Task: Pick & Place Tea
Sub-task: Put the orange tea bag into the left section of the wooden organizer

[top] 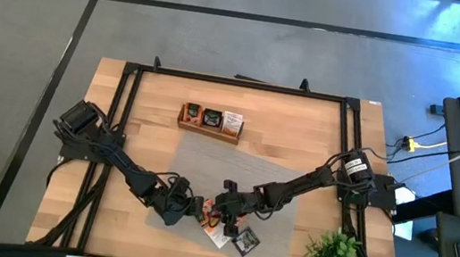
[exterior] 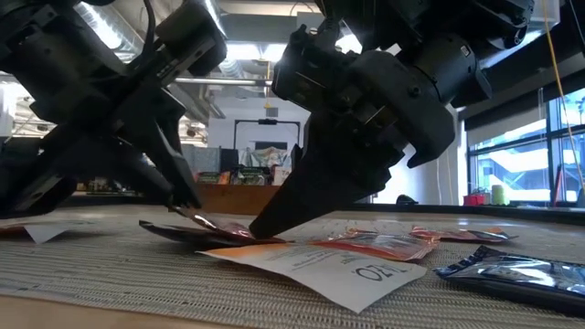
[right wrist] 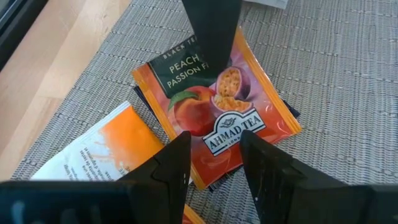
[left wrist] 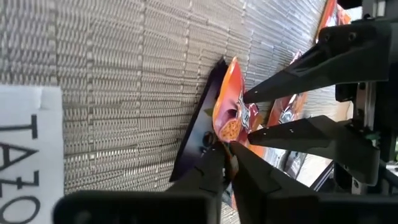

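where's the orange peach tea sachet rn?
The orange square peach tea sachet lies on the grey woven mat near the table's front edge, atop a dark sachet, between both grippers, left gripper pinching its edge.

Tray sachets (top: 211, 119) (print illegible)

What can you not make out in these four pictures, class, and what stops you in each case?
- High view: the tea sachets lie under both grippers; their number is unclear.
- High view: the tray contents are too small to read.
- Right wrist view: a dark sachet is covered by the orange sachet.
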Motion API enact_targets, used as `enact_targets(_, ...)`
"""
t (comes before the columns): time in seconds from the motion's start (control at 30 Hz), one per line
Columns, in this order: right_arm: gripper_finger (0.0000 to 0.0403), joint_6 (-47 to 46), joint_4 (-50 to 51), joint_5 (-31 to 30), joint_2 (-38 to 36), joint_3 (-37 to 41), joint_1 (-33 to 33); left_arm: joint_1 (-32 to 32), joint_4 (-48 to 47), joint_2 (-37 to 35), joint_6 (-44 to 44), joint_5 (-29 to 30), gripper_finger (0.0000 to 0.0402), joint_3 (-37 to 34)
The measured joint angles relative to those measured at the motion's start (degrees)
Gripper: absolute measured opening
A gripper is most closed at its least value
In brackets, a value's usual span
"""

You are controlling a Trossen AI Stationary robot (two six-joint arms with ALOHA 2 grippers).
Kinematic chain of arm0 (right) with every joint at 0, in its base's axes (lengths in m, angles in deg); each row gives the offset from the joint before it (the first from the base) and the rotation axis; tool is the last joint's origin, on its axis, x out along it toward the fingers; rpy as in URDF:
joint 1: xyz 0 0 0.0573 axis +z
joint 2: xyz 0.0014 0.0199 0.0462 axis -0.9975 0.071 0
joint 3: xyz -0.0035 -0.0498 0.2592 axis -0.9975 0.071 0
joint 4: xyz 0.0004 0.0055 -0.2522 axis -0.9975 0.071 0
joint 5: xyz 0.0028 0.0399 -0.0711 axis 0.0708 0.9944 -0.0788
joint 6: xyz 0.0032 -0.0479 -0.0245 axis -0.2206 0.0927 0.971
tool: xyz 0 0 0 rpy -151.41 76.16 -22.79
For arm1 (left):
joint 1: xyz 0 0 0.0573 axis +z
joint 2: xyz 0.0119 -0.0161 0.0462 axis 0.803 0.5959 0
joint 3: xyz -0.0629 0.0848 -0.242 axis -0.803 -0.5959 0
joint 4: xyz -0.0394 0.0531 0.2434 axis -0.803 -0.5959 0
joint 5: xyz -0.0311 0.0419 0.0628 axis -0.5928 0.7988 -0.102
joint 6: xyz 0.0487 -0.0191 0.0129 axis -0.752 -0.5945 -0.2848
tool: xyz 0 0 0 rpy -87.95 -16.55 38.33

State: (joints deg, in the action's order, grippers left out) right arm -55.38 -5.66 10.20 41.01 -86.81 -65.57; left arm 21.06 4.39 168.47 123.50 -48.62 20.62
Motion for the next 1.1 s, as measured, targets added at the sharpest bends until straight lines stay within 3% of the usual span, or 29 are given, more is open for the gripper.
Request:
enact_targets(0.2, 0.0144, 1.49, 0.5, 0.0, -0.65, 0.07, 0.0, 0.0, 0.0, 0.0, -7.02, 0.48, 0.0004, 0.0)
enact_targets(0.47, 0.0144, 3.09, 9.48, -2.87, -7.53, 0.31, 0.16, 1.67, 0.45, -0.34, -18.94, -5.94, 0.0003, -0.02)
enact_targets(0.57, 0.0144, 3.76, 12.66, -6.24, -8.86, 0.3, 0.15, 2.81, 0.49, -2.35, -25.35, -6.88, 0.0002, -0.02)
enact_targets(0.73, 0.0144, 6.16, 14.62, -6.48, -10.88, 0.2, -0.16, 4.84, 0.04, -9.41, -41.93, -9.09, 0.0002, -0.02)
enact_targets(0.9, 0.0144, 9.07, 16.76, -6.5, -13.8, 0.21, -0.44, 8.73, -7.53, -17.47, -53.98, -14.34, 0.0002, 0.0)
enact_targets(1.1, 0.0144, 9.13, 16.14, -6.27, -16.75, 0.19, -0.96, 13.82, -19.57, -21.8, -65.76, -25.1, 0.0002, 0.0)
